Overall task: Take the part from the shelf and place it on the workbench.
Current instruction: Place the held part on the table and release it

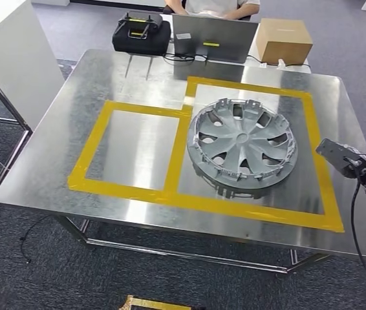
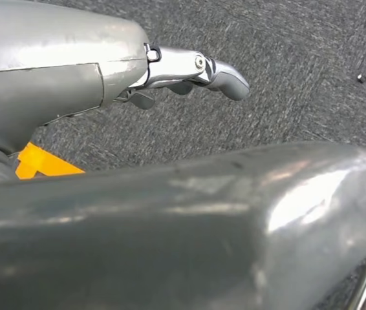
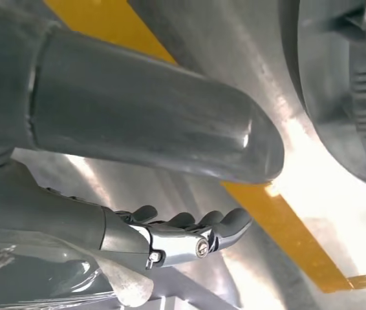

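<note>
The part, a grey wheel cover (image 1: 242, 145), lies flat on the steel workbench (image 1: 137, 148) inside the right-hand yellow tape frame (image 1: 317, 155). My right hand (image 1: 339, 155) hovers at the bench's right side, just outside that frame and apart from the cover. In the right wrist view this hand (image 3: 137, 232) has its fingers (image 3: 220, 226) stretched out with nothing in them, above the tape (image 3: 279, 219) and beside the cover's rim (image 3: 346, 84). My left hand (image 2: 122, 71) hangs over the carpet with its fingers (image 2: 220, 74) extended, holding nothing.
A second, smaller tape frame (image 1: 93, 148) marks the bench's left half. At the far edge stand a laptop (image 1: 215, 39), a black case (image 1: 141, 33) and a cardboard box (image 1: 284, 40), with a person (image 1: 210, 6) seated behind. A white panel (image 1: 15, 58) stands at left.
</note>
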You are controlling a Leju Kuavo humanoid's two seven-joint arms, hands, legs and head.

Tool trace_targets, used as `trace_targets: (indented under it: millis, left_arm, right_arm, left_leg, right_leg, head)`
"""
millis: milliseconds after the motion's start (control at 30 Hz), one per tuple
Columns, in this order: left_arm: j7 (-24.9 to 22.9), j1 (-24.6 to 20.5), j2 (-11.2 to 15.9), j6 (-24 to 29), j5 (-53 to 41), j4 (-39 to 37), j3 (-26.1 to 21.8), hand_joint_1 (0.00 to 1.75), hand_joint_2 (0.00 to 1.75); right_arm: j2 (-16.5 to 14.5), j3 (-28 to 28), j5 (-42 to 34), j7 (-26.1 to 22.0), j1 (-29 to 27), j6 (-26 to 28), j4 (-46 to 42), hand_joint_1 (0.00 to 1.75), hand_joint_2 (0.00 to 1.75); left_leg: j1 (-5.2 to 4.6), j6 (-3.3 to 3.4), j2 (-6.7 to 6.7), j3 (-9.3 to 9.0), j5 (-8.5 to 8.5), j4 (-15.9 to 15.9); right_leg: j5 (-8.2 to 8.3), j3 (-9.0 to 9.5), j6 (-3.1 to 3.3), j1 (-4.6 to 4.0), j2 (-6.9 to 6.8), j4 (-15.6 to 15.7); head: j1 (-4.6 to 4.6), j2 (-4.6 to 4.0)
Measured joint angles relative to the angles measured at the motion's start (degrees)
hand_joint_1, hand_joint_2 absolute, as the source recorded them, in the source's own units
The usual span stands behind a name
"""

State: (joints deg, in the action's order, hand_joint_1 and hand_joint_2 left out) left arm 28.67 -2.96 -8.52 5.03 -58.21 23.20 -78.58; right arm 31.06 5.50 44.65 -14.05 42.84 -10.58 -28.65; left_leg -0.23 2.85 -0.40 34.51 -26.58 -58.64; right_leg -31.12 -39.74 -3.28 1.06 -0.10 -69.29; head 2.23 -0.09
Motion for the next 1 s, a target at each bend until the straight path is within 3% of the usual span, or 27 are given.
trace_targets:
  millis: [67,100,167,267,300,367,433,467,500,533,600,633,733,800,900,933,967,1000]
  left_arm:
    - [0.1,0.0,-0.4,-0.5,0.5,0.3,-0.3,0.0,0.0]
    - [0.1,0.0,-0.6,-0.7,0.7,0.5,-0.5,0.0,0.0]
    - [0.1,0.1,-1.0,-1.1,1.1,1.0,-1.0,0.0,0.0]
    - [0.1,0.2,-1.5,-1.9,1.5,1.8,-1.4,0.0,0.0]
    - [0.1,0.2,-1.6,-2.2,1.7,2.0,-1.5,0.0,0.0]
    - [-0.1,0.2,-1.9,-3.0,1.8,2.2,-1.9,0.0,0.0]
    - [-0.3,0.3,-1.9,-3.7,1.7,2.3,-2.3,0.0,0.0]
    - [-0.5,0.4,-1.9,-4.0,1.6,2.3,-2.4,0.0,0.0]
    - [-0.6,0.4,-1.9,-4.3,1.6,2.3,-2.4,0.0,0.0]
    - [-0.7,0.4,-1.9,-4.6,1.5,2.3,-2.4,0.0,0.0]
    - [-0.7,0.3,-1.9,-5.2,1.4,2.3,-2.5,0.0,0.0]
    - [-0.7,0.3,-1.9,-5.4,1.4,2.3,-2.5,0.0,0.0]
    - [-0.7,0.4,-2.0,-6.1,1.3,2.3,-2.5,0.0,0.0]
    - [-0.7,0.4,-2.1,-6.8,1.3,2.3,-2.5,0.0,0.0]
    - [-0.1,0.4,-2.4,-7.4,1.4,2.3,-2.5,0.0,0.0]
    - [0.4,0.4,-2.7,-7.2,1.5,2.2,-2.5,0.0,0.0]
    - [1.0,0.3,-3.0,-6.6,1.6,2.1,-2.6,0.0,0.0]
    - [1.4,0.2,-3.5,-5.7,1.6,1.9,-2.6,0.0,0.0]
  right_arm:
    - [0.5,0.2,-0.4,-0.7,-0.7,1.6,-1.5,0.0,0.0]
    - [0.7,0.2,-0.5,-0.9,-1.1,2.7,-2.4,0.0,0.0]
    - [1.0,0.2,-0.6,-1.0,-2.4,4.7,-4.4,0.0,0.0]
    - [1.6,0.2,-0.2,-0.3,-4.7,6.5,-8.0,0.0,0.0]
    - [1.8,0.2,0.1,-0.1,-5.1,7.1,-9.2,0.0,0.0]
    - [2.2,0.2,1.0,0.5,-6.1,8.2,-11.4,0.0,0.0]
    - [2.6,0.0,1.7,1.0,-7.1,9.3,-13.3,0.0,0.0]
    - [2.8,-0.2,2.0,1.2,-7.6,9.9,-14.3,0.0,0.0]
    - [2.9,-0.5,2.3,1.4,-8.0,10.6,-15.2,0.0,0.0]
    - [3.1,-0.9,2.5,1.5,-8.4,11.3,-16.2,0.0,0.0]
    - [3.5,-1.9,2.6,1.6,-9.2,13.0,-18.4,0.0,0.0]
    - [3.6,-2.6,2.6,1.6,-9.6,13.9,-19.6,0.0,0.0]
    - [3.7,-4.9,2.4,1.4,-12.0,16.6,-23.8,0.0,0.0]
    - [3.7,-6.5,2.1,1.0,-14.8,18.1,-27.8,0.0,0.0]
    - [3.6,-9.3,0.9,0.4,-20.7,18.9,-35.6,0.0,0.0]
    - [3.5,-10.2,0.4,0.1,-23.0,18.9,-38.5,0.0,0.0]
    - [3.2,-11.1,0.0,-0.3,-25.3,19.0,-41.4,0.0,0.0]
    - [2.8,-11.8,-0.4,-0.6,-27.6,19.2,-44.5,0.0,0.0]
  left_leg:
    - [-0.25,-0.06,-0.04,-0.02,-0.08,-0.1]
    - [-0.35,-0.19,-0.04,0.06,-0.08,-0.1]
    - [-0.39,-0.58,-0.03,0.21,-0.04,-0.2]
    - [-0.37,-1.55,0.02,0.6,-1.18,-1.5]
    - [-0.32,-1.9,0.03,1.43,-2.51,-3.6]
    - [0.01,-2.43,0.06,4.59,-6.11,-10.9]
    - [0.29,-2.73,0.07,7.12,-7.83,-16.4]
    - [0.38,-2.79,0.07,7.0,-7.08,-16.1]
    - [0.47,-2.78,0.08,5.81,-5.38,-13.7]
    - [0.54,-2.71,0.09,3.91,-3.3,-9.8]
    - [0.51,-2.45,0.05,0.7,-0.81,-3.1]
    - [0.44,-2.29,0.01,0.08,-0.49,-1.6]
    - [0.32,-1.4,-0.09,0.23,-0.12,-1.0]
    - [0.48,-0.49,-0.08,0.51,0.49,-0.6]
    - [0.37,0.27,-0.11,1.6,1.37,-0.5]
    - [0.28,0.33,-0.15,2.1,1.73,-0.6]
    - [0.22,0.33,-0.2,2.62,2.11,-0.6]
    - [0.18,0.27,-0.25,3.12,2.51,-0.6]
  right_leg:
    - [3.11,3.92,0.51,-0.18,-0.04,7.9]
    - [3.72,5.33,0.69,-0.32,-0.08,10.5]
    - [3.61,6.4,0.87,-0.63,-0.09,12.0]
    - [3.86,6.77,1.51,-0.25,-0.19,12.4]
    - [3.93,6.92,1.76,-0.05,-0.26,12.6]
    - [3.88,7.0,2.03,0.01,-0.33,12.6]
    - [3.88,7.02,2.05,0.02,-0.33,12.5]
    - [3.89,7.02,2.03,0.04,-0.31,12.4]
    - [3.89,7.03,1.99,0.07,-0.29,12.3]
    - [3.84,7.02,1.89,0.11,-0.26,12.1]
    - [3.68,6.73,1.44,-0.03,-0.2,11.6]
    - [3.68,6.55,1.12,-0.08,-0.18,11.4]
    - [3.84,6.31,0.17,0.04,-0.21,11.6]
    - [1.68,5.45,-0.26,0.12,-0.18,9.9]
    - [-5.19,2.03,-0.46,0.11,-0.07,0.0]
    - [-6.5,1.37,-0.47,0.11,-0.05,-2.8]
    - [-6.7,1.61,-0.43,0.1,-0.04,-3.8]
    - [-5.79,3.0,-0.34,0.1,-0.04,-2.6]
  head:
    - [-0.03,0.0]
    - [-0.04,0.0]
    - [-0.07,0.0]
    - [-0.15,0.0]
    - [-0.23,0.0]
    - [-0.36,0.0]
    - [-0.34,0.0]
    - [-0.34,0.0]
    - [-0.34,0.0]
    - [-0.35,0.0]
    - [-0.33,0.0]
    - [-0.32,0.0]
    - [-0.32,0.0]
    - [-0.19,0.0]
    - [0.01,0.0]
    - [0.02,0.0]
    - [0.04,0.0]
    - [0.05,0.0]
